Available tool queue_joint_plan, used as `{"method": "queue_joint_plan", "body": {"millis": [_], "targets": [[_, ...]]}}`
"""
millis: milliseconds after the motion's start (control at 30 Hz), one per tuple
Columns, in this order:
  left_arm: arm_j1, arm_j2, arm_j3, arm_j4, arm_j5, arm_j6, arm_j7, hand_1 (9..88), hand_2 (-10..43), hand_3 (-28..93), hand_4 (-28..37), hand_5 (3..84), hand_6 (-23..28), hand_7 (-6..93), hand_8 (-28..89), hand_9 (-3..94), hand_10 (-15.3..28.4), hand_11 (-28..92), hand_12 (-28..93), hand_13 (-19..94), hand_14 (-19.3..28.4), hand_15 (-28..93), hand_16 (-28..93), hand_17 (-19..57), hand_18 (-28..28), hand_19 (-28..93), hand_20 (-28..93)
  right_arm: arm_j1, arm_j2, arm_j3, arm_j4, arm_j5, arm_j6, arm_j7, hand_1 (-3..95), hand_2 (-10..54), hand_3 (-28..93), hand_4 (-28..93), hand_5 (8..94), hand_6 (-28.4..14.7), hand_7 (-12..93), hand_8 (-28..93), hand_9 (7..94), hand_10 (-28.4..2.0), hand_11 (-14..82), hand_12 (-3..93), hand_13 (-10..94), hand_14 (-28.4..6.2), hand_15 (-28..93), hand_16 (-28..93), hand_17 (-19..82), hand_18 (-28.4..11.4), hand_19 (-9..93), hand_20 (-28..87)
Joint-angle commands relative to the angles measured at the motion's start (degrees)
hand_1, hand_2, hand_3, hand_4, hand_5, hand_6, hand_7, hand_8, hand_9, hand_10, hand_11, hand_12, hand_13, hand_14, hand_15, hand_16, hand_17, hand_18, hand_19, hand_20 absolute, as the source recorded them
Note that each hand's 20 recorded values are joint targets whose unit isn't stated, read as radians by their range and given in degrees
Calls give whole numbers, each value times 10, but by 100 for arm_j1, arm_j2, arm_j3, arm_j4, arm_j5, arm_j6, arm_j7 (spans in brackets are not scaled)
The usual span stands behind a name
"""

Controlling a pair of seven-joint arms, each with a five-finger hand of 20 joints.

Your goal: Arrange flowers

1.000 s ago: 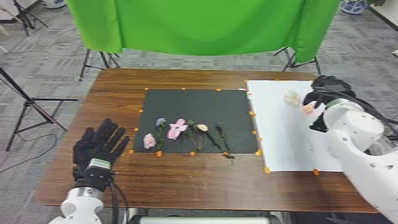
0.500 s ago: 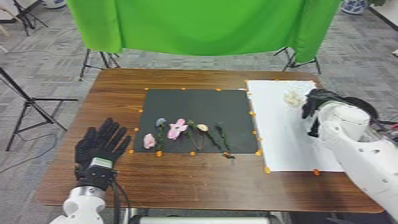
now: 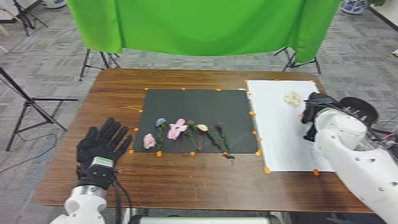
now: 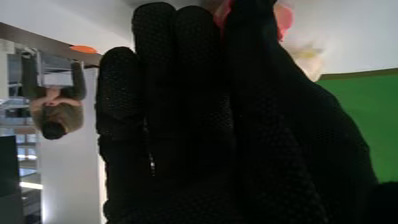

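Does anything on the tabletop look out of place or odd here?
One small thing: in the head view, the rightmost stem lying on the black mat ends in a brownish tip poking past the mat's near edge, so it looks slightly out of place. I see nothing spilled.

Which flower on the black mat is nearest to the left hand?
The pink flower by the near left corner of the mat; it lies farthest left of all.
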Motion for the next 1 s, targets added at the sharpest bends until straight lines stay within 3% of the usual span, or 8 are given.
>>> {"method": "queue_joint_plan", "body": {"millis": [33,133,267,567,833,1000], "targets": [[57,-37,-35,-15,39,-13,-107,288,187,736,-283,424,97,215,-107,339,157,303,105,250,166,459,-96,-70,146,395,96,-1213,264,150,-1841,-694,452,-94,628,-95,638,-283,795,28,266,33,916,-82,67,389,761,-54,148,428,306,-175,706,332],[159,-43,-94,-52,42,-24,-103,288,187,735,-283,424,97,216,-107,339,157,304,105,250,166,458,-95,-69,146,394,96,-1187,148,-6,-2391,-710,307,-272,612,-95,665,-283,794,24,263,29,914,-85,64,382,759,-54,149,425,306,-181,710,330],[198,-57,-106,-56,52,-34,-149,288,187,736,-283,424,97,214,-107,339,158,303,105,250,166,457,-95,-69,145,394,96,-926,-171,-465,-2636,-945,408,-621,607,-95,676,-283,787,17,257,32,900,-96,59,373,750,-60,152,418,301,-187,709,325],[89,-72,-30,-8,83,-62,-203,287,187,736,-283,424,97,213,-106,339,157,302,106,250,166,458,-94,-69,145,393,96,-205,-825,-1497,-2343,-1179,226,-1078,604,-95,682,-283,783,18,253,23,895,-97,56,365,744,-62,161,411,300,-188,711,318],[91,-69,-45,-25,45,-29,-193,287,187,736,-283,424,97,214,-106,339,158,302,106,250,167,458,-94,-69,145,392,96,-279,-869,-1631,-2379,-1512,-272,-1163,602,-95,684,-283,770,18,236,8,884,-95,50,354,740,-64,167,406,298,-190,715,316],[108,-70,-53,-42,26,5,-186,287,187,736,-283,423,97,213,-107,339,158,301,106,250,166,458,-95,-69,145,393,97,-287,-899,-1679,-2374,-1614,-234,-1193,604,-95,693,-283,763,16,226,2,873,-96,47,349,732,-61,166,403,295,-190,715,314]]}}
